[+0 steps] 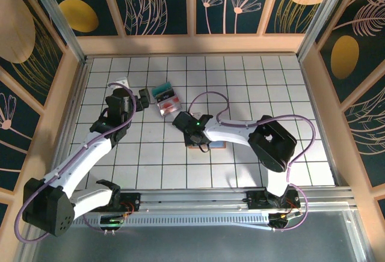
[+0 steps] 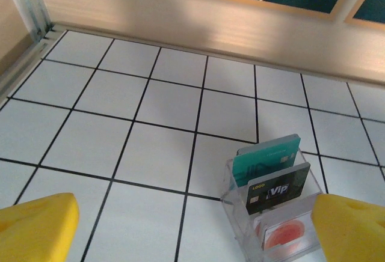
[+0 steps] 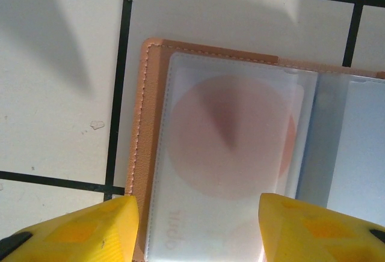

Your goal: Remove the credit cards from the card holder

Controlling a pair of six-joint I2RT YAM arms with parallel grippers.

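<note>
Right wrist view is showing the right pincer (image 3: 195,229) at the bottom edge of the frame, its yellow fingers (image 3: 78,232) standing partly apart and gripping nothing. Just beyond them the card holder (image 3: 137,142) is lying open and flat on the white tiled bench (image 3: 60,124), its salmon edge running up the frame beside the left finger. A card with a red disc (image 3: 228,148) is sitting in the clear sleeve, spanning the gap between the two fingers, so the holder is lying straight below and ahead of this pincer. The opened holder's long axis is running left to right and leaving the frame on the right. Which side the sleeve is opening on, I cannot tell.

Seen from the top external camera, the right pincer is hanging over the holder just below the middle of the frame. The left pincer (image 1: 146,98) is sitting up and to the left, well apart from the holder, beside a clear rack (image 1: 166,100). In the left wrist view its fingers are standing wide at the bottom corners with nothing gripped, and the rack at lower right is holding a teal card (image 2: 267,157) and a black card (image 2: 280,190) upright.

The right arm is clearly the nearer one, so the coming pull probably depends on its fingers pinching the card rather than the leather.
</note>
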